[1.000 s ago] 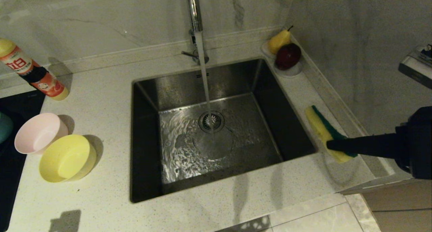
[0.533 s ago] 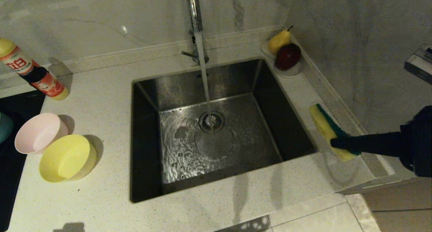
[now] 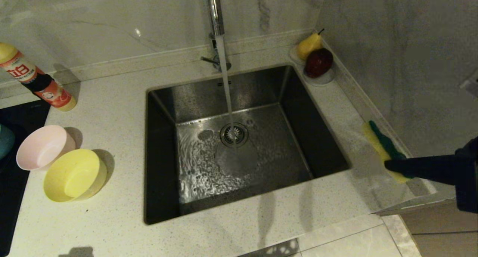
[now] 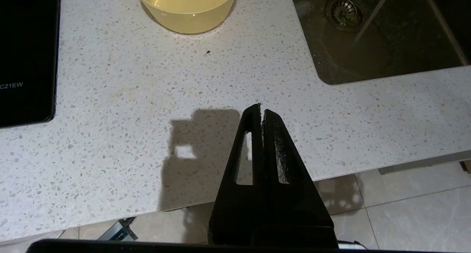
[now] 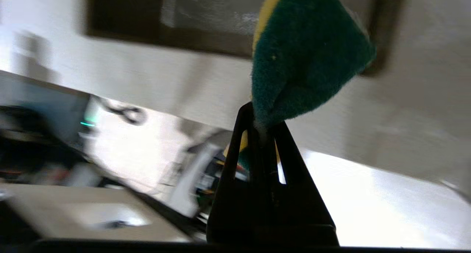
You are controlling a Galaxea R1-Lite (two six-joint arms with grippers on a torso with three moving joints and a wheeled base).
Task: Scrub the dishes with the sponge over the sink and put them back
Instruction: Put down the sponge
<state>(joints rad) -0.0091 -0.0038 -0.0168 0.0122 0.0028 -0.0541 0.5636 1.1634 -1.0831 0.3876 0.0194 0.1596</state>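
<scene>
Jaws of right gripper pinching sponge

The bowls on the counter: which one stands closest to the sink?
The yellow bowl. It sits nearer the sink than the pale pink bowl, which touches it on the far side, beside the black cooktop.

Head camera looks down; both share the sink with left wrist.

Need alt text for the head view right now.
The right hand, shut on the sponge, holds it at the counter's right edge beside the sink with its tap running. A pink bowl and yellow bowl sit left.
</scene>
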